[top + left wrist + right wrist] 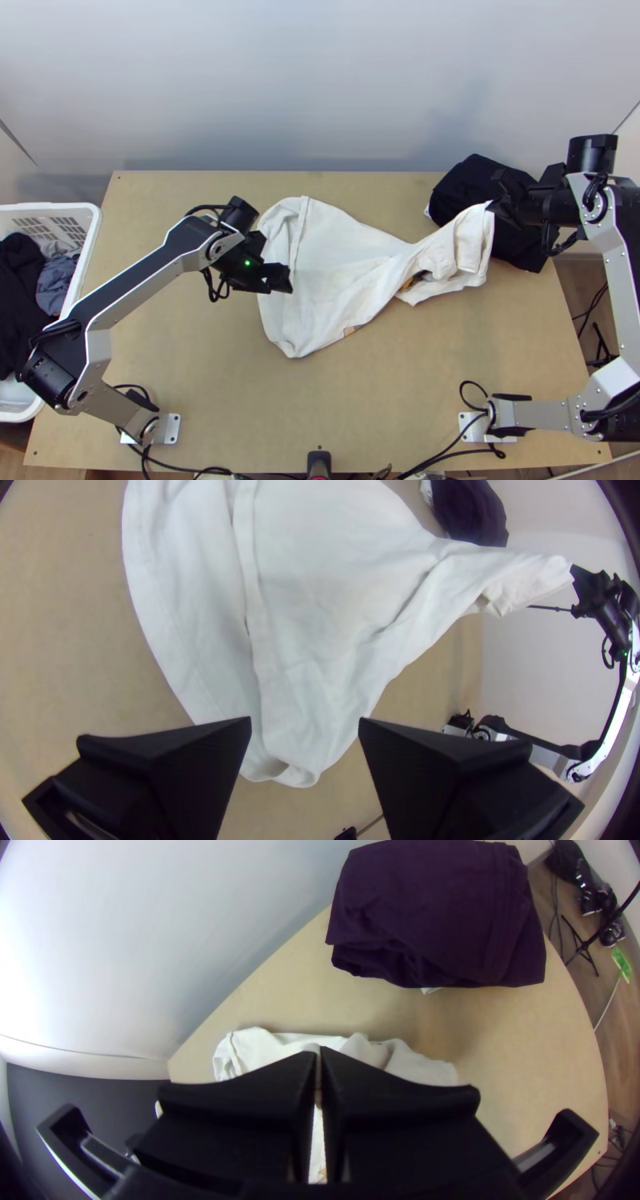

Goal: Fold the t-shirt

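the white t-shirt (344,264) lies on the tabletop (320,416), unfolded; its broad part is spread near the left gripper (279,280), with long creases, and narrows toward the right gripper (494,206), where the cloth is bunched and partly lifted. left gripper: fingers wide apart, positioned over the spread part, nothing held. right gripper: fingers closed, with a gathered portion of the white cloth pinched at the tips. the dark folded cloth (468,184) rests at the far right corner, beside the right gripper. the white laundry basket (97,224), at the left edge, contains dark and grey clothes (18,280).
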`<action>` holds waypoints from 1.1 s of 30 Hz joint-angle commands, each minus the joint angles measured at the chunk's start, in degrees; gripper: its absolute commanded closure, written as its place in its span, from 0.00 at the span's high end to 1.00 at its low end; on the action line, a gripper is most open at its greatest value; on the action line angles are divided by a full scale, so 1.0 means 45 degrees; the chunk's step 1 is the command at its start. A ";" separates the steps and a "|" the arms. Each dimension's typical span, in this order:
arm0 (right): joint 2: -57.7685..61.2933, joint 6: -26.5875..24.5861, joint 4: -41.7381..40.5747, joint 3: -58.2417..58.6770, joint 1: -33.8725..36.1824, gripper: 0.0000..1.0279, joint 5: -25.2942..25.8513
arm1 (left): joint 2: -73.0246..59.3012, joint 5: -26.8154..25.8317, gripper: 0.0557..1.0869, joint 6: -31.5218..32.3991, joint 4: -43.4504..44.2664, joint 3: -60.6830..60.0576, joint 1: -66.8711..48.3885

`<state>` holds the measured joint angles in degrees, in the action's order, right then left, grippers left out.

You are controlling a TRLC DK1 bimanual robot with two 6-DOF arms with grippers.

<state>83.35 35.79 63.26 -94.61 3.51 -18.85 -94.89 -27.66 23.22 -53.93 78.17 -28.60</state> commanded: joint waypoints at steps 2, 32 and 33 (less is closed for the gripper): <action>-0.0066 -0.0004 -0.0016 0.0028 -0.0076 0.03 0.0010 | 0.0071 0.0092 0.70 0.0874 0.1379 -0.1219 -0.0031; -0.0515 -0.0063 -0.0172 0.0555 0.0041 0.03 0.0029 | -0.0944 0.0326 0.40 0.1324 0.3333 -0.2176 -0.0227; -0.0515 -0.0063 -0.0172 0.0575 0.0041 0.03 0.0029 | -0.1003 0.0326 0.40 0.1324 0.3352 -0.2176 -0.0227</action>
<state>81.32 35.53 62.61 -92.23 3.62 -18.74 -98.59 -26.13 29.15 -39.44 68.51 -29.52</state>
